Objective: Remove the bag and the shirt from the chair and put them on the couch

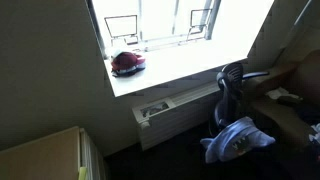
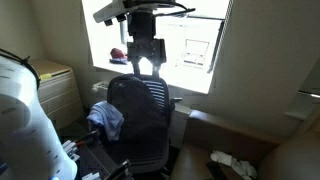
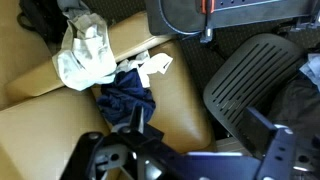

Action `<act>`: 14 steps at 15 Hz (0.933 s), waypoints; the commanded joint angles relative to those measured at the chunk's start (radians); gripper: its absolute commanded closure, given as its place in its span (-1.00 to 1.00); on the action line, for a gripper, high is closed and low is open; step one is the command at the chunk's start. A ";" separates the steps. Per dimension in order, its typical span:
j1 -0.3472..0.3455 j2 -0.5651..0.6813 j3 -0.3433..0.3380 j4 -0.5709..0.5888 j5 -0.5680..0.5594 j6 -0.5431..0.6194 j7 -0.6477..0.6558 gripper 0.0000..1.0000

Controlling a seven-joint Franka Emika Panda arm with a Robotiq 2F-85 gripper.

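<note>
Gripper (image 2: 146, 66): we see its two fingers spread wide with the bright window showing between them. It holds nothing and hangs just above the top edge of the chair's backrest.
Chair (image 2: 140, 115): a black office chair with an upright mesh backrest. It stands in front of the window and sits mid-scene in an exterior view.
Shirt (image 1: 238, 138): a loose light blue and white bundle hanging over the chair's armrest. From in front of the chair, we see it as blue cloth (image 2: 105, 119) just left of the backrest.
Bag: we cannot tell it apart from the dark chair in any view.
Couch (image 2: 255, 140): tan-brown, standing near the chair on its right.
Wrist view: a tan couch cushion with a white cloth (image 3: 85, 55) and a dark blue cloth (image 3: 127, 97) lying on it, the two touching. The chair's mesh backrest is to their right.
Window sill (image 1: 185, 70): a red rounded object (image 1: 127, 63) rests on it, far left of the chair.
</note>
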 commanded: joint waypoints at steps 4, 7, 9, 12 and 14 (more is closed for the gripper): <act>0.014 -0.001 -0.010 0.002 -0.007 -0.005 0.008 -1.00; 0.007 0.056 0.001 -0.043 -0.007 0.080 0.085 -1.00; 0.091 0.088 0.022 -0.088 0.138 0.170 0.138 -1.00; 0.212 0.147 0.112 -0.130 0.208 0.362 0.113 -1.00; 0.273 0.229 0.205 -0.118 0.193 0.496 0.157 -1.00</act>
